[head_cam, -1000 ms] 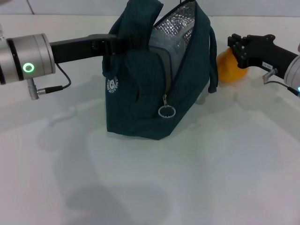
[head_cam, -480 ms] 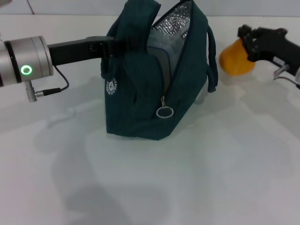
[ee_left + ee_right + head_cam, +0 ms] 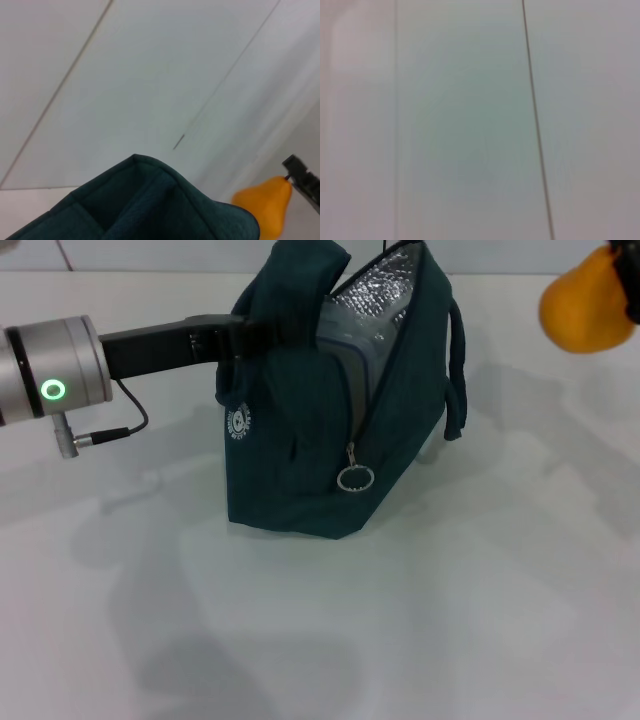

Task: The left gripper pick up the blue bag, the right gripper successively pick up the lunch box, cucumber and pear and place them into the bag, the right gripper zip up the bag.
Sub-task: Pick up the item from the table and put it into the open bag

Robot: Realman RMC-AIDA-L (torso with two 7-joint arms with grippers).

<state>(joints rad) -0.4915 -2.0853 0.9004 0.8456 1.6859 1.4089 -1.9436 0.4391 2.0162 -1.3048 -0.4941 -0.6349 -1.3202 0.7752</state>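
The blue bag (image 3: 300, 460) stands upright on the white table, its mouth open and the silver lining showing. My left gripper (image 3: 248, 332) is shut on the near handle at the top of the bag, whose edge fills the bottom of the left wrist view (image 3: 150, 210). A blue-grey rim, likely the lunch box (image 3: 338, 348), shows inside the opening. The pear (image 3: 588, 312) hangs in the air at the far right, well above the table, with my right gripper (image 3: 634, 280) shut on it at the frame's edge. The left wrist view also shows the pear (image 3: 265, 205) and that gripper (image 3: 300, 176). The cucumber is hidden.
The zipper's ring pull (image 3: 355, 478) hangs low on the bag's front seam. The white table (image 3: 450, 620) spreads in front of and to the right of the bag. The right wrist view shows only pale panels with thin seams.
The right gripper has lifted the pear off the table and carried it up and to the right, almost out of the head view. The left arm and bag have stayed put.
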